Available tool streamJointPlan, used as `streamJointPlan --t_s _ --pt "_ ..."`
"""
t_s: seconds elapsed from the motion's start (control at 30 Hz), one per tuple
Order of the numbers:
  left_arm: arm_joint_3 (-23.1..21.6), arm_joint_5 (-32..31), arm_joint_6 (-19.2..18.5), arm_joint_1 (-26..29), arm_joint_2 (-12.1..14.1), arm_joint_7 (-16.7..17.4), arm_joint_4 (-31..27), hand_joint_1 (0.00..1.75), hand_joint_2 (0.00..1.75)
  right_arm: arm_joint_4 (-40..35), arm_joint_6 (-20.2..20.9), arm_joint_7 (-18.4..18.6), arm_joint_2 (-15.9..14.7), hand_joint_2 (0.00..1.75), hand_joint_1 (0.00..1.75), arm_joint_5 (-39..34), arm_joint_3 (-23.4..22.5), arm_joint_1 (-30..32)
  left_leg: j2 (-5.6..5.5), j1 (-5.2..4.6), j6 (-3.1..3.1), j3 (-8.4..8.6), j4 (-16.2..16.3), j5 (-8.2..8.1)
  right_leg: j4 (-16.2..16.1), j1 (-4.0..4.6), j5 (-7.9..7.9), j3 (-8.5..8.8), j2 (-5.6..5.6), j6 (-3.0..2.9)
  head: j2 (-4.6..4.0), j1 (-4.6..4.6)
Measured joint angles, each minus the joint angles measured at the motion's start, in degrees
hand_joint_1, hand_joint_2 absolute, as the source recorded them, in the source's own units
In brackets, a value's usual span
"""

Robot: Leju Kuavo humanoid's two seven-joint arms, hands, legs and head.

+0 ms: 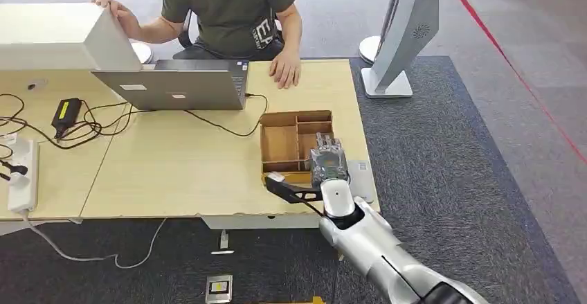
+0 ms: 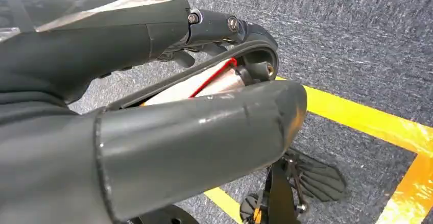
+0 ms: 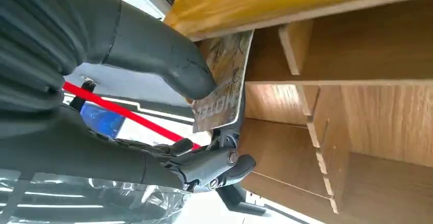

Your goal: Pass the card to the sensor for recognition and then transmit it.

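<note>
Now | my right hand (image 1: 327, 158) pinches the card (image 3: 223, 81) over the wooden tray (image 1: 280, 143) | left hand (image 2: 153, 147) state unclear | card lifted; sensor pass and handover left, I judge.

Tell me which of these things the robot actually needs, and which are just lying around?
Needed:
card, pinched in the right robot hand
wooden divided box
grey pad beside the box, possibly the sensor

Lying around:
laptop
power strip
black charger
cables
</note>
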Motion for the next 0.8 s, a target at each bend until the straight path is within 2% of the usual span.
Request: streamJointPlan --t_s 0.8 --pt "0.00 -0.42 -0.04 -0.01 0.00 0.11 0.00 0.00 0.00 -1.07 0.37 0.02 -0.20 1.75 1.75 -0.22 0.17 0.01 0.00 0.00 0.00 0.00 0.00 0.00 0.00 0.00 0.00 0.00 0.00 0.00 0.00 0.00"
